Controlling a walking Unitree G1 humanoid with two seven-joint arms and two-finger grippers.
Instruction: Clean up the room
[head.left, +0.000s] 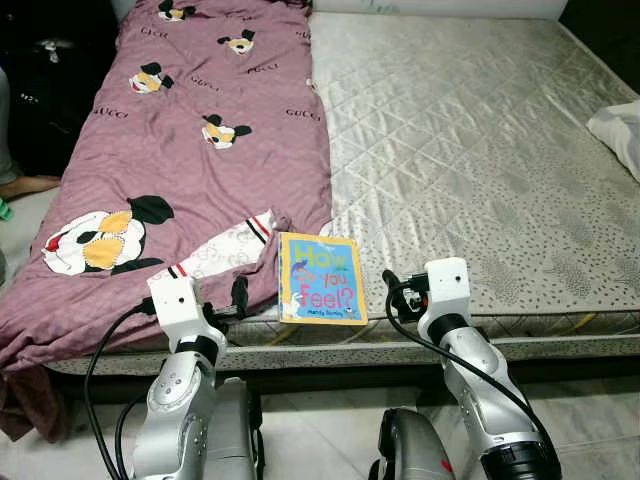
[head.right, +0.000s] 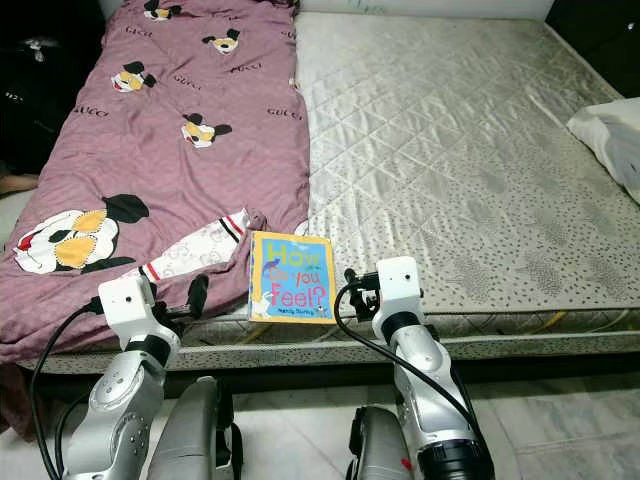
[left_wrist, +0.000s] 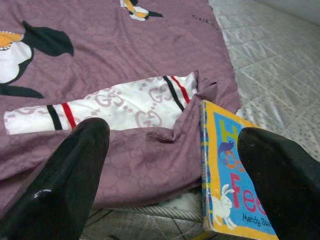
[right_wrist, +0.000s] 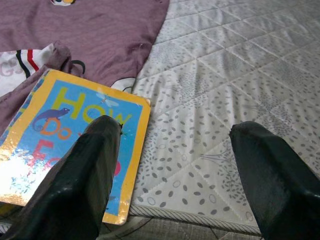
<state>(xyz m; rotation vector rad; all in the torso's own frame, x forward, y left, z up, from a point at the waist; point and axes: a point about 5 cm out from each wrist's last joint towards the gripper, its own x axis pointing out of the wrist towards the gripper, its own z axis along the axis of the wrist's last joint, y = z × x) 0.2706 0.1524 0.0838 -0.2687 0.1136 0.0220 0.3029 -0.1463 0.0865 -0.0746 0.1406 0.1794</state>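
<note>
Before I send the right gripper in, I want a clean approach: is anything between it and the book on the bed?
Nothing visible. The right gripper, fingers open, hovers beside the book at the mattress edge.

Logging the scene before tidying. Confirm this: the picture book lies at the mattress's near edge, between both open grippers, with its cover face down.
One thing is wrong: the picture book lies cover up, its title readable in the left eye view. It does lie at the mattress's near edge, between the open left gripper and right gripper.

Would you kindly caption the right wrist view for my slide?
Open right gripper poised over the bed's edge, one finger above the book beside the purple blanket.
</note>
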